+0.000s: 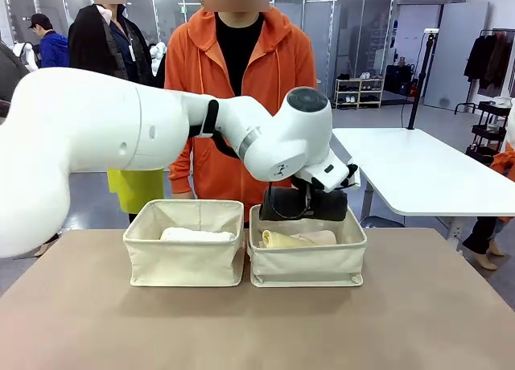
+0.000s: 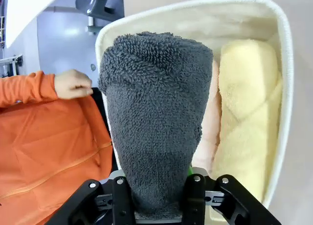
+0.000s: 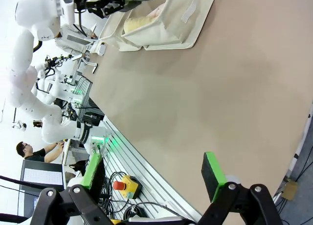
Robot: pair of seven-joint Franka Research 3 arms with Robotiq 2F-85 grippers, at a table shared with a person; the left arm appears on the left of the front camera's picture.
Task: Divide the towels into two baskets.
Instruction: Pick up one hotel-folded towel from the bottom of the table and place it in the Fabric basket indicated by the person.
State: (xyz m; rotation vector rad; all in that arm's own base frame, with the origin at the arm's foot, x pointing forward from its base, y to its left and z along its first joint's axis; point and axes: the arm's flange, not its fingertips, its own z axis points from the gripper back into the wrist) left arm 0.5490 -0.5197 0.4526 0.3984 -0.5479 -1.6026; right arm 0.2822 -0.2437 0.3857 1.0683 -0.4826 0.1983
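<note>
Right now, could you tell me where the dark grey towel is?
The left claw holds the dark grey towel above the right-hand basket, over its back part.

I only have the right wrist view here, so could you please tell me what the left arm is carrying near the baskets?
Observer: The left gripper is shut on the dark grey towel, held above the right basket.
Operator: Thank you. What is already in that basket?
Observer: The pale yellow towel and the peach-pink towel lie side by side in it.
Operator: And the other basket?
Observer: The left basket holds the white towel.
</note>
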